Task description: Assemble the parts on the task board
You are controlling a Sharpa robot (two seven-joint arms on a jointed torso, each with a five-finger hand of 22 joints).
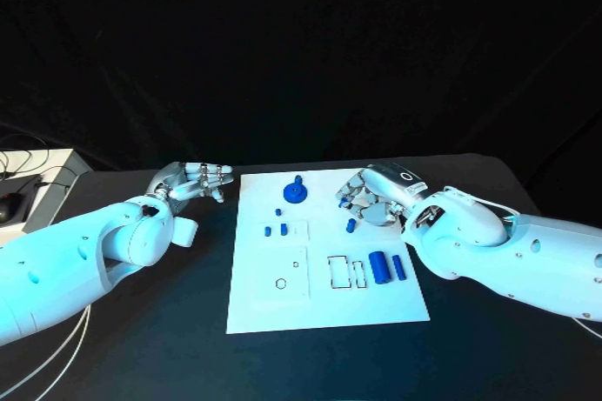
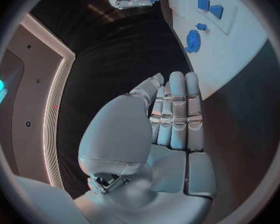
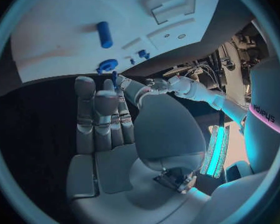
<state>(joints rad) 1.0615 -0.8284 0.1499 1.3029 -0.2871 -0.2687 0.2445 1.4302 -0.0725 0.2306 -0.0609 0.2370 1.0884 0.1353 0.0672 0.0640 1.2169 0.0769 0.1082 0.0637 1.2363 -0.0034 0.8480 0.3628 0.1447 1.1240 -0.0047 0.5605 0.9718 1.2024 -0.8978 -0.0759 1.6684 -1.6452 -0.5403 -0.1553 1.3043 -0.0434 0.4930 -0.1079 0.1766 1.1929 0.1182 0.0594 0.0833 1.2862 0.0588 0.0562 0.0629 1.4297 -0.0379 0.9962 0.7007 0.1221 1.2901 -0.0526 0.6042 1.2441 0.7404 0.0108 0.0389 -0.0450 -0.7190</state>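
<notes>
Head view: we see the left hand (image 1: 195, 182) at the flat white task board's (image 1: 324, 305) ten o'clock corner, empty (fingers extended); the right hand (image 1: 372, 197) pinches a small blue peg (image 1: 351, 225).

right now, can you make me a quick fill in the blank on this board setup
1. The task board on the black table is coloured ___.
2. The left robot hand is beside the board and holds ___.
3. The two long blue parts lie on the board toward the robot's ___ side.

Missing words: white; nothing; right
</notes>
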